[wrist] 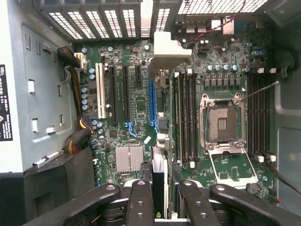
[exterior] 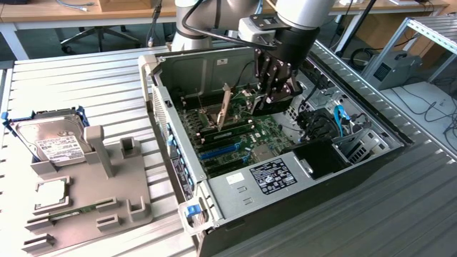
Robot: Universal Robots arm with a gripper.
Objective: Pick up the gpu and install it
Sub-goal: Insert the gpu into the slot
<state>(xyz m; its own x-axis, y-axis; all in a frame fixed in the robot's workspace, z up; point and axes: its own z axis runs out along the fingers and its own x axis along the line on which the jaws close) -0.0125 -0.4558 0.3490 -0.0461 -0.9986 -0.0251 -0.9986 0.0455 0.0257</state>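
Note:
The gpu shows edge-on in the wrist view, a thin card with its silver end bracket toward the case's slotted rear wall. My gripper is shut on it, a black finger on each side. The card hangs over the green motherboard, close beside the blue expansion slot. In the exterior view my gripper reaches down inside the open computer case, with the dark gpu under it just above the board.
The CPU socket stands open beside the memory slots. Blue cables and a black box sit at the case's right end. At the exterior view's left, a grey fixture holds a hard drive.

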